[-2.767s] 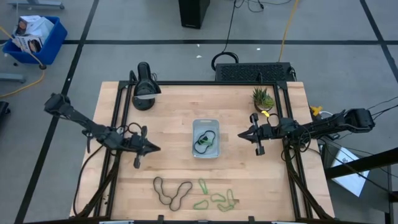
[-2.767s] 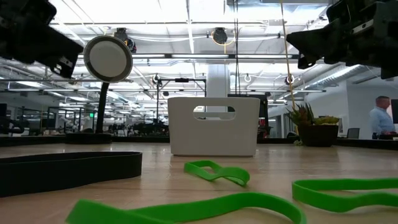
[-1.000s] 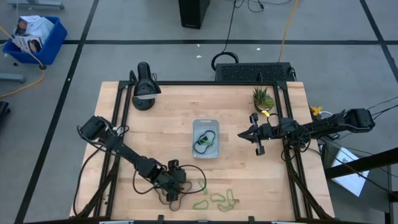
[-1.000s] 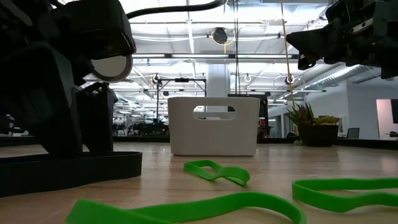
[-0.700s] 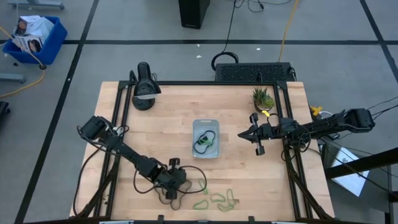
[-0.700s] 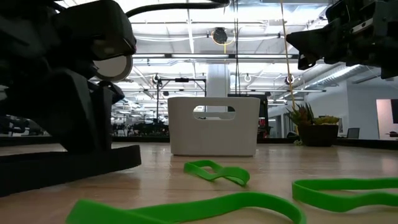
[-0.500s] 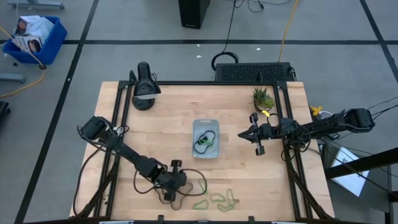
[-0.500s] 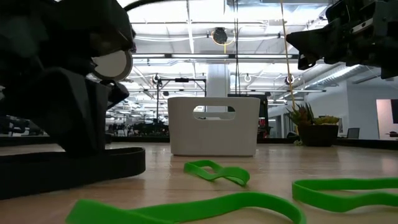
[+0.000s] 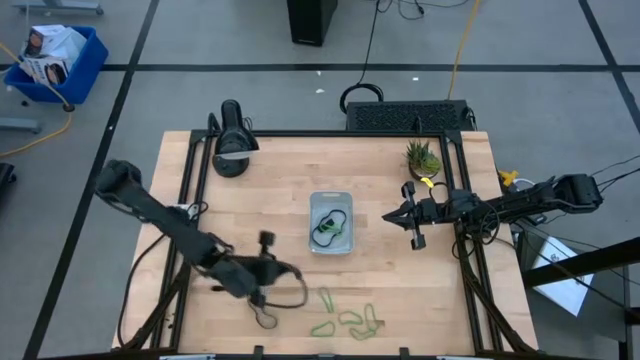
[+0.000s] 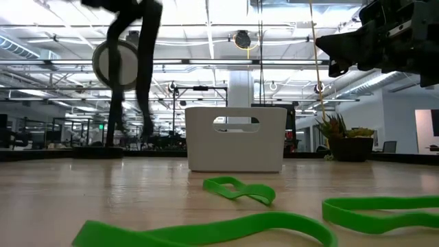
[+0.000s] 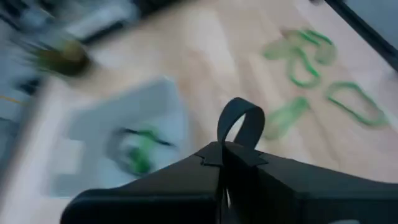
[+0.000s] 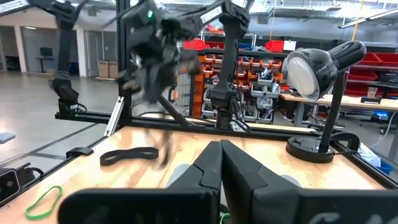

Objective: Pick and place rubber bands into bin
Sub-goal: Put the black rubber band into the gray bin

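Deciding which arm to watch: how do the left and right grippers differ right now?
The left gripper sits near the table's front, pinching a dark rubber band that hangs in a loop; the right gripper holds nothing. The left works by the green bands; the right waits beside the bin. Both are shut.

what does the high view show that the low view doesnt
Only the high view: bands lying inside the bin, and the blue crate on the floor. Only the low view: the room's ceiling lights. Both: green rubber bands on the table, the bin, the plant.
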Controlling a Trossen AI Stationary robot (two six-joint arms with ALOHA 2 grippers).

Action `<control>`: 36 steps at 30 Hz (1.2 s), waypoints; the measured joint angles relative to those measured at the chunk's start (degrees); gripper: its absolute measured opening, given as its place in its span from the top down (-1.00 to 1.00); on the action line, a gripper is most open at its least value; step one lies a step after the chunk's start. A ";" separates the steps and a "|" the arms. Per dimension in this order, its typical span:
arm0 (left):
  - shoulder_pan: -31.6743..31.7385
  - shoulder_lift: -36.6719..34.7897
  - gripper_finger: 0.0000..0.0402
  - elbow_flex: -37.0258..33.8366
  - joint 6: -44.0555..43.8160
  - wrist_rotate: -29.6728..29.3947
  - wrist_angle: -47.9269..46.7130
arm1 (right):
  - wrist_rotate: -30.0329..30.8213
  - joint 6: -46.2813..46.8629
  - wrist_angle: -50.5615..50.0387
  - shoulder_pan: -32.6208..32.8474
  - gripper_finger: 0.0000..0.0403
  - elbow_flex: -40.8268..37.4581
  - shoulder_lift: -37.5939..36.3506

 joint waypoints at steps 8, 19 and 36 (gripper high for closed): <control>-2.88 -22.12 0.98 -16.83 1.27 -5.59 4.72 | 0.00 -0.07 -1.17 -0.01 1.00 0.02 -0.01; -2.91 -45.82 0.99 -46.66 12.86 0.95 38.61 | 0.23 -0.03 -2.91 0.01 1.00 0.02 0.01; 3.01 -54.54 0.99 -51.91 4.15 -11.31 42.09 | 2.99 -0.39 -3.12 0.01 0.99 0.02 0.01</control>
